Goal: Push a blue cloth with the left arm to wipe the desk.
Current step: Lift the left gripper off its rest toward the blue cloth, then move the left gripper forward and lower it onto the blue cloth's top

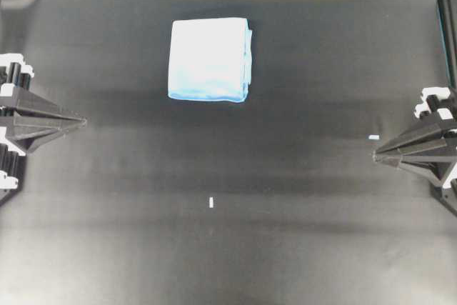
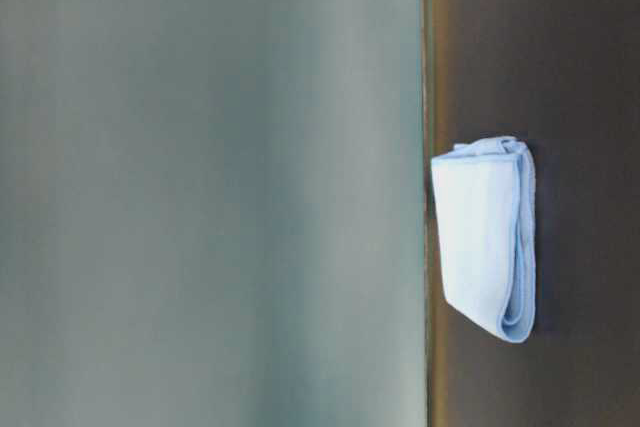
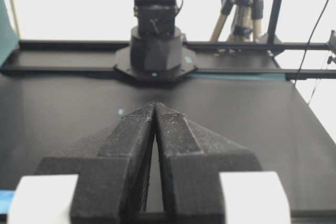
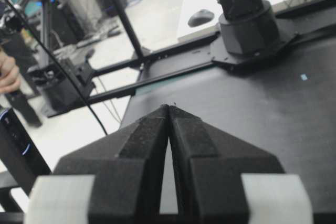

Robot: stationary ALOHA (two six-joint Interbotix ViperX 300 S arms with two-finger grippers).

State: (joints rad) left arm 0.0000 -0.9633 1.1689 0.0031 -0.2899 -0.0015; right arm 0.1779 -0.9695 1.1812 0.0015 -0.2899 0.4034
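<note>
Blue cloth [image 1: 210, 59], folded, lying flat on desk [image 1: 214, 248] toward its teal-edged far side, well apart from both grippers: left gripper [image 1: 80, 121] fingers pressed together, empty; right gripper [image 1: 378, 153] likewise closed, empty.

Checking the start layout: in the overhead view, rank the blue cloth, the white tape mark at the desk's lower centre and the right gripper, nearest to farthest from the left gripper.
1. Blue cloth, up and right of the left gripper.
2. White tape mark, lower centre; only slightly farther.
3. Right gripper, at the opposite edge.

Folded blue cloth [image 1: 209, 59] lies flat on desk [image 1: 214, 248], seemingly near its teal edge
</note>
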